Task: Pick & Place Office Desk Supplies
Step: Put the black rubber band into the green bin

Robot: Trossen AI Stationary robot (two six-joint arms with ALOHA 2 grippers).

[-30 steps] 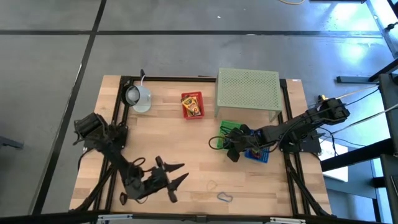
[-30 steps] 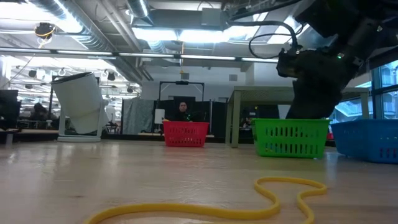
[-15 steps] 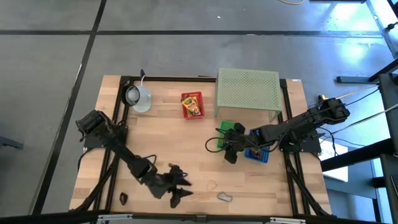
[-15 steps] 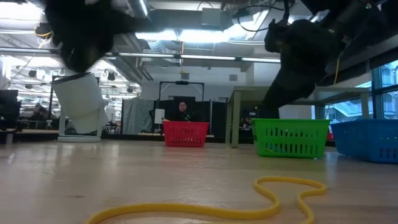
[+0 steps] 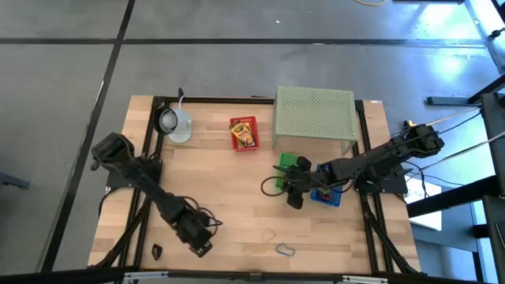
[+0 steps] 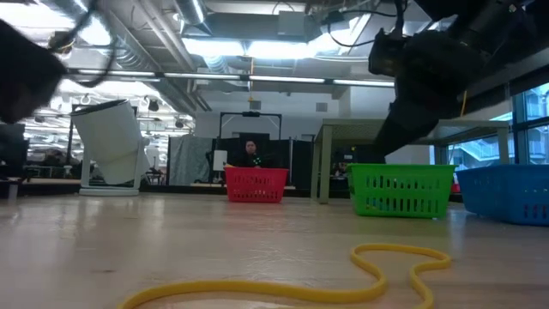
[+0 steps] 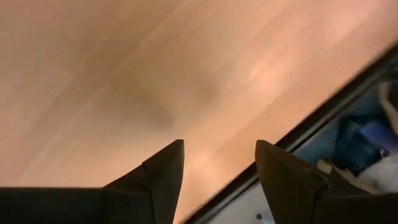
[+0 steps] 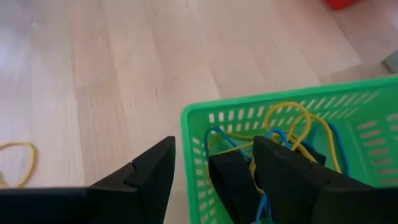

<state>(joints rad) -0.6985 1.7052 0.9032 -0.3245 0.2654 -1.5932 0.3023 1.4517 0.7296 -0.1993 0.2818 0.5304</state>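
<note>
left hand (image 7: 219, 168) low over bare worktop (image 5: 237, 181) near the front left edge, fingers apart, nothing between them. right hand (image 8: 211, 168) hovers at the rim of the green basket (image 8: 348, 112), just in front of the pale green perforated stand (image 5: 314, 112), fingers apart, empty. inside the basket: yellow loops (image 8: 289, 121) and blue loops (image 8: 277, 140) tangled, plus a dark clip (image 8: 233, 180) showing between the fingers. another yellow loop (image 8: 15, 163) lies on the wood well left of the basket in the right wrist view. blue basket (image 5: 326, 196) just beside the green one, under the right arm. yellow printed box (image 5: 244, 132) sits in a red tray, between the white mug (image 5: 175, 122) and the stand. near the front edge: small dark clip (image 5: 157, 251) beside the left arm, a pale loop (image 5: 269, 235), a blue-grey loop (image 5: 284, 250). low view: a yellow loop (image 6: 377, 270) close up on the wood, red basket (image 6: 256, 184) far back.
</note>
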